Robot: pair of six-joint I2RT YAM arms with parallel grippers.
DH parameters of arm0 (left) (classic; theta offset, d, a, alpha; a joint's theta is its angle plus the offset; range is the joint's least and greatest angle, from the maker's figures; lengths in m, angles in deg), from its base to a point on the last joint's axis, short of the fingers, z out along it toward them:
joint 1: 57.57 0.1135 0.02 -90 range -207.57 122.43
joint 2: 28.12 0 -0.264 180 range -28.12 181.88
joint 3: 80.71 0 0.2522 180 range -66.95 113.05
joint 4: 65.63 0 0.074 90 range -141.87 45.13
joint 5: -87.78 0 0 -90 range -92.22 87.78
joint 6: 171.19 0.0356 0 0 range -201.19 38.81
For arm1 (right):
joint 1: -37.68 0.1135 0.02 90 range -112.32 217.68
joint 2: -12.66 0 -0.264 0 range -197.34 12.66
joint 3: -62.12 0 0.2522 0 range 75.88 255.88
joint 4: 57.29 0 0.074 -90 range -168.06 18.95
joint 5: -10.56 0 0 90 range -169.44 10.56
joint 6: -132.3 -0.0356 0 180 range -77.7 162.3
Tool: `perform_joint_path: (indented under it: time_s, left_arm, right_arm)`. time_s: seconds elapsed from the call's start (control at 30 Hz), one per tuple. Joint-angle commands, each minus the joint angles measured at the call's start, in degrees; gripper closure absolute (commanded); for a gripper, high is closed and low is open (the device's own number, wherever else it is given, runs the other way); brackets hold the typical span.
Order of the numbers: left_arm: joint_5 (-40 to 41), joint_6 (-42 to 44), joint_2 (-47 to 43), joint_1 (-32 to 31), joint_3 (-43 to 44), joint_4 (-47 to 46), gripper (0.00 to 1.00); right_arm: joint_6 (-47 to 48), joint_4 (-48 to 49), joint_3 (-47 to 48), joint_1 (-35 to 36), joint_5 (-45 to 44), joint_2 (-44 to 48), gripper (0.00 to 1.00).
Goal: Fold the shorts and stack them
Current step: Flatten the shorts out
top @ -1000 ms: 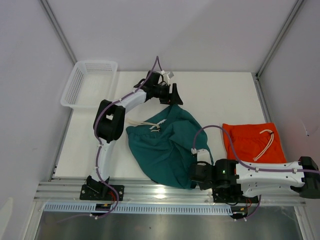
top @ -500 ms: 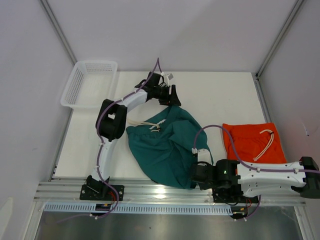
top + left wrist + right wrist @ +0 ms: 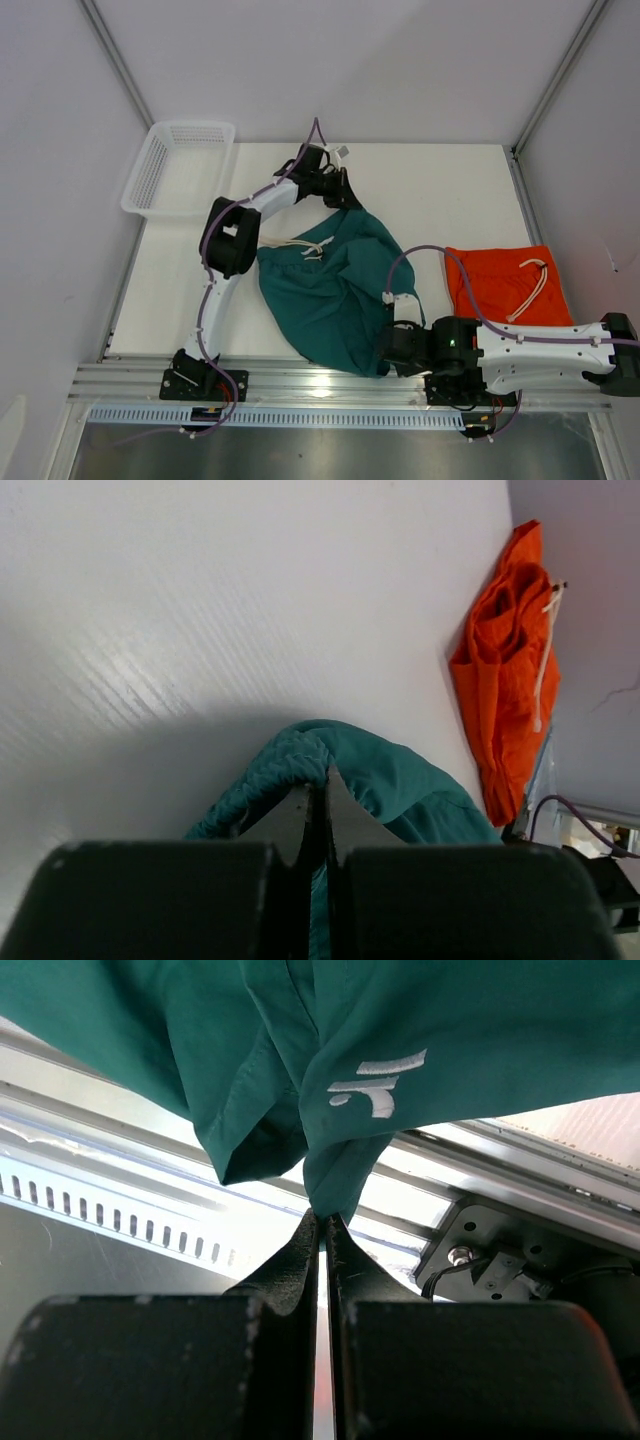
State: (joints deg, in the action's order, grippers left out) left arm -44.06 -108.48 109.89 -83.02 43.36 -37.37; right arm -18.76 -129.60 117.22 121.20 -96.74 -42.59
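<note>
The teal green shorts [image 3: 330, 290] lie crumpled across the middle of the table, their white drawstring [image 3: 300, 247] showing at the left. My left gripper [image 3: 343, 200] is shut on their gathered waistband [image 3: 290, 760] at the far end. My right gripper [image 3: 386, 352] is shut on a leg hem [image 3: 340, 1185] by the white logo [image 3: 375, 1080], held over the near rail. The orange-red shorts [image 3: 510, 285] with a white drawstring [image 3: 530, 285] lie flat at the right; the left wrist view shows these orange-red shorts [image 3: 505, 670] too.
A white mesh basket [image 3: 178, 168] sits at the far left corner. The metal rail [image 3: 300, 380] runs along the near edge under the teal fabric. White walls and frame posts enclose the table.
My left gripper has closed on the teal waistband and the left arm has shifted slightly right. The teal fabric's left edge has drawn in a little. The right gripper stays shut on the hem.
</note>
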Motion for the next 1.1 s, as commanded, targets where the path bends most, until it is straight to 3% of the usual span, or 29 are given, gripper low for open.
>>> perform_joint_path:
  time_s: [0.0,0.17,0.4,0.53,0.73,0.87,1.07]
  left_arm:
    - [-5.2,-6.0,-2.0,2.6,2.5,-6.1,1.0]
    - [-4.5,-8.8,-14.8,9.6,-1.4,-4.9,1.0]
    - [-2.2,-10.5,-34.8,19.4,-1.8,3.8,1.0]
    - [1.0,-10.9,-43.8,22.1,-0.2,9.7,1.0]
    - [4.6,-12.5,-56.4,25.2,0.7,12.7,1.0]
    - [4.1,-14.5,-58.9,27.2,4.6,15.0,1.0]
    - [2.8,-20.4,-62.3,27.3,5.9,11.9,1.0]
  right_arm:
    - [-0.2,-0.6,2.5,-0.5,-3.6,0.0,1.0]
    - [3.1,0.3,6.5,-3.6,-6.3,-0.5,1.0]
    - [12.2,2.0,14.3,-10.4,-6.4,-2.8,1.0]
    - [18.1,3.0,19.1,-16.5,-6.9,-3.3,1.0]
    - [28.8,7.2,28.3,-33.5,-2.5,-3.4,1.0]
    - [34.7,8.2,36.2,-45.2,3.7,-5.6,1.0]
    - [42.4,8.5,47.9,-51.2,7.2,-9.5,1.0]
